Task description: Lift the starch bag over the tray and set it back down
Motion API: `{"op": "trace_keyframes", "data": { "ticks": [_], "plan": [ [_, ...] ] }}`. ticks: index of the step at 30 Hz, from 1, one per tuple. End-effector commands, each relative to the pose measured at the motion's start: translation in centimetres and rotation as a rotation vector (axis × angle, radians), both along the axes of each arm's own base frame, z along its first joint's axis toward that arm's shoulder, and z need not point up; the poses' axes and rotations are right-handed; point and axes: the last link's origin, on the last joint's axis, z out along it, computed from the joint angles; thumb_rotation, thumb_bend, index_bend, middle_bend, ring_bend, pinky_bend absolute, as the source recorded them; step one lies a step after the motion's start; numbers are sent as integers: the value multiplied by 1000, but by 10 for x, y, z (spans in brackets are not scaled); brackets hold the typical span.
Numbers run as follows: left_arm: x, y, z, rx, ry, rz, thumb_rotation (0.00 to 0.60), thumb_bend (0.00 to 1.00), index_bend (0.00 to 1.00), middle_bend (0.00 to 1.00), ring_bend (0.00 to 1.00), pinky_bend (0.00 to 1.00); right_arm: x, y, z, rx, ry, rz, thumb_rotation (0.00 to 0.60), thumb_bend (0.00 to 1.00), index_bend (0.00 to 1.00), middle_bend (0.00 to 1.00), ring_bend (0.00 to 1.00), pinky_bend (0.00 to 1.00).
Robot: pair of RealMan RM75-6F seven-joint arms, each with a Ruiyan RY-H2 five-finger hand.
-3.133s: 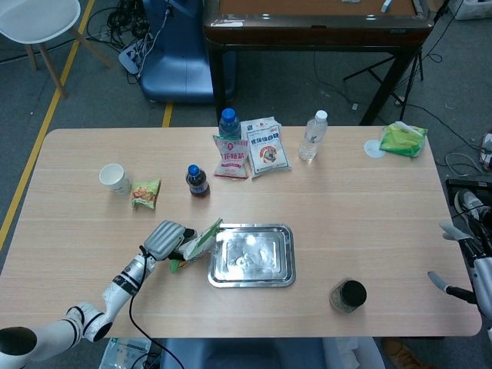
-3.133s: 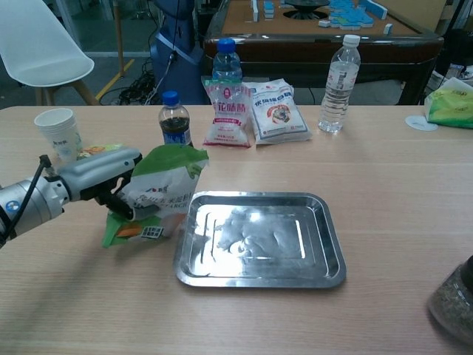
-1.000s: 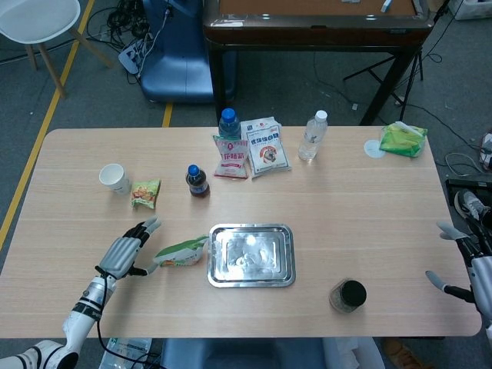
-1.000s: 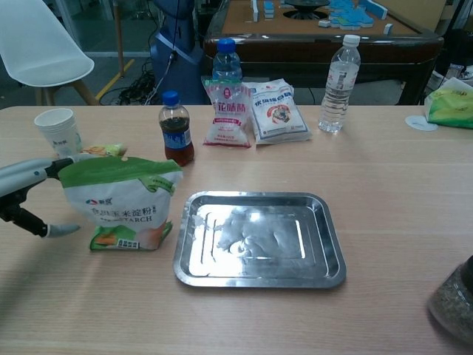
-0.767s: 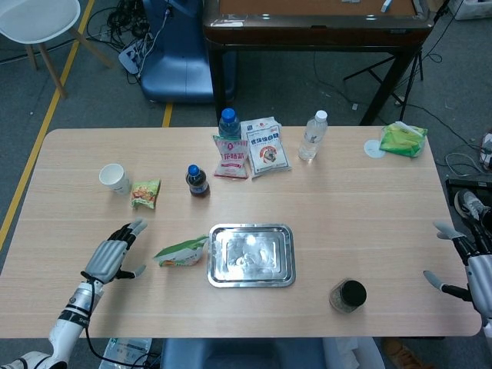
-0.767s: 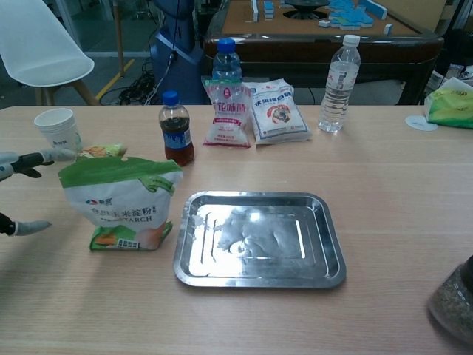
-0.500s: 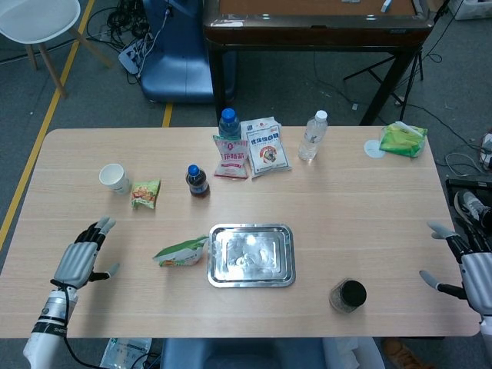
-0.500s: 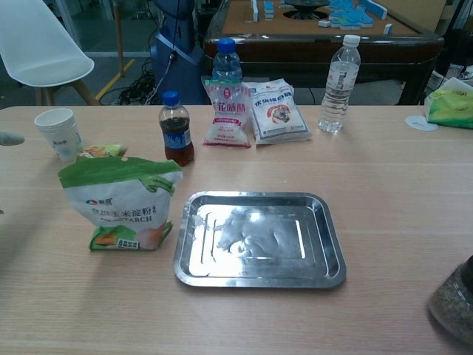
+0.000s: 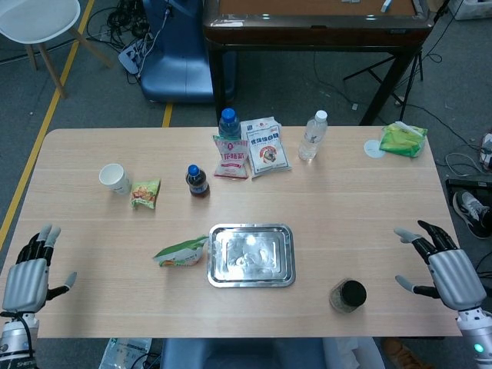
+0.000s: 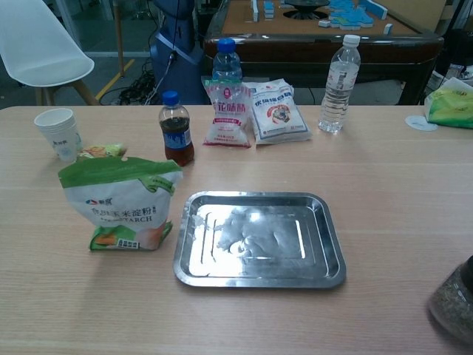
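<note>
Wooden table [image 10: 384,185]: green-white starch bag [image 10: 122,203] upright beside tray [image 10: 260,277]; left hand [image 9: 27,278], right hand [image 9: 444,273] spread, empty.

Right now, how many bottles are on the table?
3: a cola bottle behind the starch bag, a blue-capped bottle behind the pink packet, and a clear water bottle further right. None looks hidden.

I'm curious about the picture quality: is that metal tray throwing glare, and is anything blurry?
Chest view: the tray shows bright white reflections across its floor, and the dark jar at the lower right corner is soft and cut off by the frame. Head view: the tray also gleams, more mildly, and the table looks evenly lit with faint shadows.
</note>
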Motion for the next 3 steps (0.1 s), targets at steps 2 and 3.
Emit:
{"op": "trace_keyframes", "data": {
  "ticks": [2,3],
  "plan": [
    [5,-14,5,24,1,-2,600,246,0,0,0,96,3,-1,-5,14,-3,19,600,136,221,347,99,127],
    [7,-16,6,34,-2,-6,600,246,0,0,0,96,3,-1,-6,16,-3,22,600,136,221,348,98,127]
  ]
}}
